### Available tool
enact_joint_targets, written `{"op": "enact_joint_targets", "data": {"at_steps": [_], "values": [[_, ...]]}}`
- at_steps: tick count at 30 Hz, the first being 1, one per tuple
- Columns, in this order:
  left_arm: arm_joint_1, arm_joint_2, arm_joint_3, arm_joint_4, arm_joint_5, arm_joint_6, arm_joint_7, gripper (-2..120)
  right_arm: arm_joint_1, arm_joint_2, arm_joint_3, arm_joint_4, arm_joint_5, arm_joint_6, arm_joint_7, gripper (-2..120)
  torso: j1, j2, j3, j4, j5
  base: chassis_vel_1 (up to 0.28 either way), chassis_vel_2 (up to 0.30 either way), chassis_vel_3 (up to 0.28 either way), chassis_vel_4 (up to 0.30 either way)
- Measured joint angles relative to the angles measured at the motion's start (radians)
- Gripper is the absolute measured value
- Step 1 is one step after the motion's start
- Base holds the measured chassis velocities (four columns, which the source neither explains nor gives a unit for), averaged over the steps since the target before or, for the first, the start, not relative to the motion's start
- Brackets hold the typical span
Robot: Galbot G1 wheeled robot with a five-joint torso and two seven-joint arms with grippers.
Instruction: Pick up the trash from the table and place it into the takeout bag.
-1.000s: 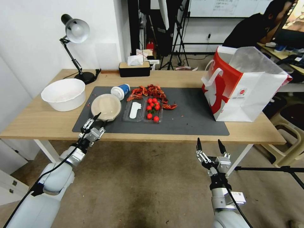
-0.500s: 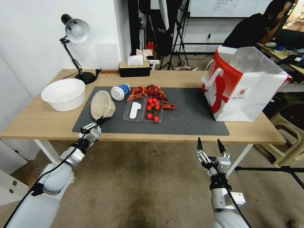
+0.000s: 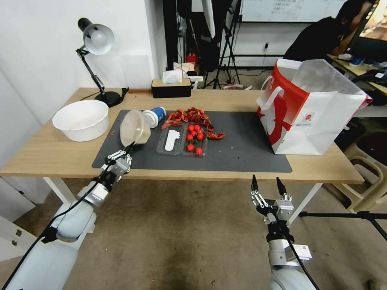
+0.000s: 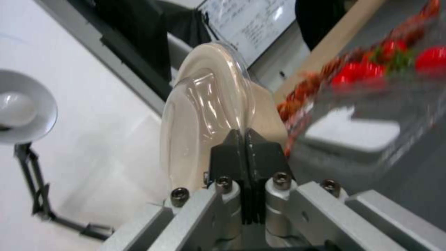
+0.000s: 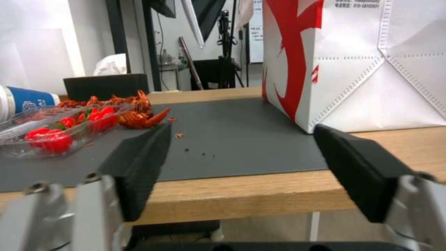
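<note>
Head view: left hand (image 3: 130, 150), fingers pinched shut on the rim of the lidded beige bowl (image 3: 134, 128), holds it tilted above the dark grey mat (image 3: 242, 149) of the light-wood worktop (image 3: 48, 153). Right hand (image 3: 266, 183) hangs wide open, empty, near the worktop's near edge; stiff white-and-red takeout bag (image 3: 314, 117) stands at far right.

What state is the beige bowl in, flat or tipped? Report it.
Tipped. The left gripper pinches the lidded beige bowl by its rim, lid facing sideways, raised off the mat.
</note>
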Motion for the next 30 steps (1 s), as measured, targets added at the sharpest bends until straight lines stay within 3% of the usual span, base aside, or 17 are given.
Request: {"op": "enact_joint_targets", "data": {"at_steps": [7, 13, 19, 23, 25, 30], "values": [[-0.068, 0.037, 0.078, -0.009, -0.058, 0.008, 0.000, 0, -0.002, 0.010, 0.001, 0.001, -0.008, 0.000, 0.001, 99, 0.000, 0.000, 0.000, 0.0000, 0.0001, 0.000, 0.000, 0.000, 0.000], [-0.224, 0.079, 0.202, 0.004, -0.124, 0.041, 0.004, 0, -0.019, 0.024, 0.009, 0.003, -0.022, 0.005, 0.008, 100, 0.000, 0.000, 0.000, -0.0001, 0.0001, 0.000, 0.000, 0.000, 0.000], [-0.311, 0.095, 0.263, 0.024, -0.161, 0.046, 0.005, 0, -0.028, 0.033, 0.013, 0.006, -0.029, 0.009, 0.014, 100, 0.000, 0.000, 0.000, -0.0001, 0.0001, 0.000, 0.000, 0.000, 0.000], [-0.428, 0.105, 0.351, 0.048, -0.214, 0.063, 0.004, 0, -0.037, 0.039, 0.018, 0.011, -0.036, 0.012, 0.017, 100, 0.000, 0.000, 0.000, -0.0001, 0.0001, 0.000, 0.000, 0.000, 0.000], [-0.575, 0.105, 0.473, 0.089, -0.282, 0.084, 0.004, 0, -0.042, 0.042, 0.021, 0.014, -0.041, 0.012, 0.019, 100, 0.000, 0.000, 0.000, 0.0000, 0.0001, 0.000, 0.000, 0.000, 0.000], [-0.751, 0.081, 0.602, 0.148, -0.355, 0.091, 0.004, 0, -0.044, 0.045, 0.024, 0.016, -0.043, 0.011, 0.021, 100, 0.000, 0.000, 0.000, -0.0001, 0.0005, 0.000, 0.000, 0.000, 0.000]]}}
